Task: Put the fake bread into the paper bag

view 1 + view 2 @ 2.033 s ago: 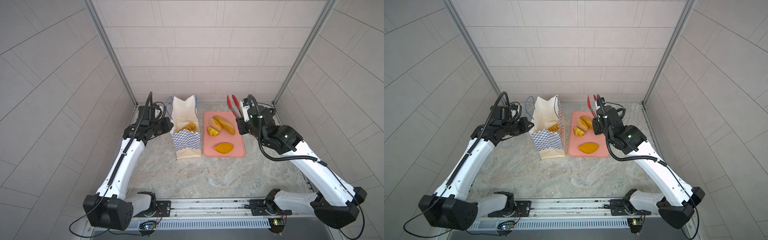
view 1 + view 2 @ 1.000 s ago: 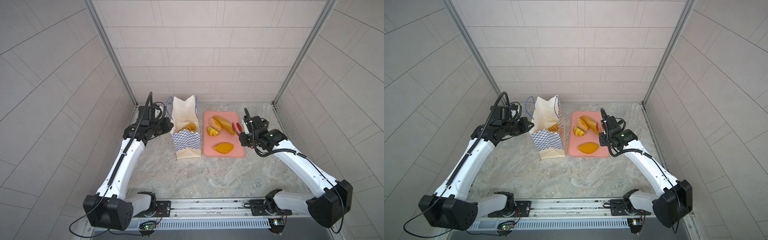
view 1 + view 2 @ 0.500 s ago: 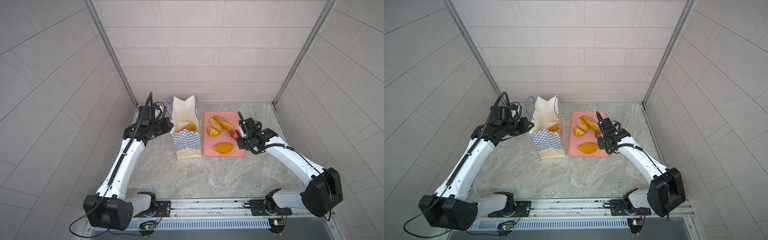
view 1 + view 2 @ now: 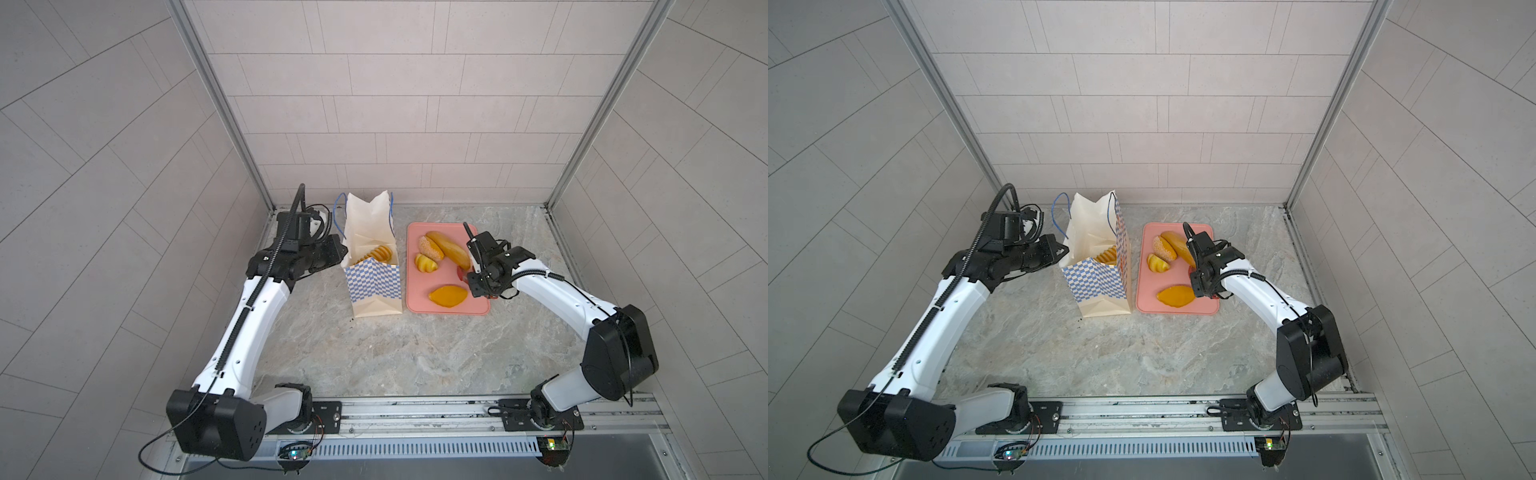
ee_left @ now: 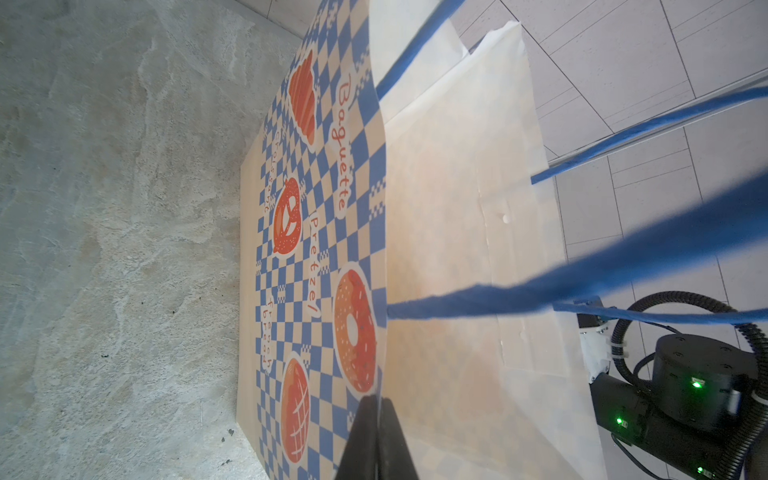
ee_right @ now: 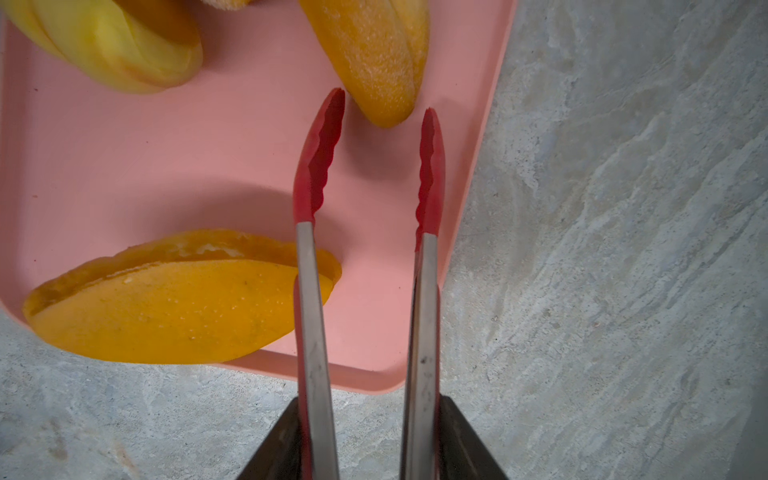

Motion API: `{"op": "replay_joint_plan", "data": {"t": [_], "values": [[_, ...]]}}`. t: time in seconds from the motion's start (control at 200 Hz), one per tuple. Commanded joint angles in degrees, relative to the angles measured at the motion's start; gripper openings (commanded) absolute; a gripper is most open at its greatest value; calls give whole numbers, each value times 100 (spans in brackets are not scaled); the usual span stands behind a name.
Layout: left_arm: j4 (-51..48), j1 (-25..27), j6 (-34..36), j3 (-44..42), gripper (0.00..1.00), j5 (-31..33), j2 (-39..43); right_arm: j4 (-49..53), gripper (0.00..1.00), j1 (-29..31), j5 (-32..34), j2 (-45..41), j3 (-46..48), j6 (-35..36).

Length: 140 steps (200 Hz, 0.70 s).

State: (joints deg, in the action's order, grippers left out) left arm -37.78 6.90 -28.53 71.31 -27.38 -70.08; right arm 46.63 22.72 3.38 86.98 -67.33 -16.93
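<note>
The paper bag [image 4: 374, 286] [image 4: 1096, 282] stands open left of the pink tray, with a ridged piece of fake bread [image 4: 376, 253] inside. My left gripper [image 4: 340, 251] [image 5: 376, 405] is shut on the bag's left rim [image 5: 324, 232]. On the tray lie a long loaf [image 4: 449, 249] [image 6: 374, 54], a sesame bun [image 4: 431, 247], a yellow piece [image 4: 424, 264] and a flat orange oval [image 4: 448, 296] [image 6: 174, 303]. My right gripper [image 4: 471, 284] [image 6: 370, 411] is shut on red tongs [image 6: 316, 174]. Their tips are spread low over the tray, on either side of the loaf's near end.
The pink tray [image 4: 419, 309] [image 6: 124, 166] lies flat on the marble table, right of the bag. The bag's blue cord handles [image 5: 582, 291] hang across the left wrist view. Tiled walls and metal corner posts close the back and both sides.
My right arm has come down from the back right of the tray to its right side, and the tongs have spread wider. The left arm and bag have not moved.
</note>
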Motion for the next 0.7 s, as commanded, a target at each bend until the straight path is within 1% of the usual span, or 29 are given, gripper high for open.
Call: {"op": "replay_joint_plan", "data": {"t": [0.0,0.435,0.696], "values": [[132,27,53,-51,0,-48,65,76,49,-13,210,31,-211,-31],[120,29,41,-60,0,-57,90,50,48,-13,367,557,-724,3],[95,26,41,-34,0,-40,100,20,36,-17,337,523,-716,-5]]}}
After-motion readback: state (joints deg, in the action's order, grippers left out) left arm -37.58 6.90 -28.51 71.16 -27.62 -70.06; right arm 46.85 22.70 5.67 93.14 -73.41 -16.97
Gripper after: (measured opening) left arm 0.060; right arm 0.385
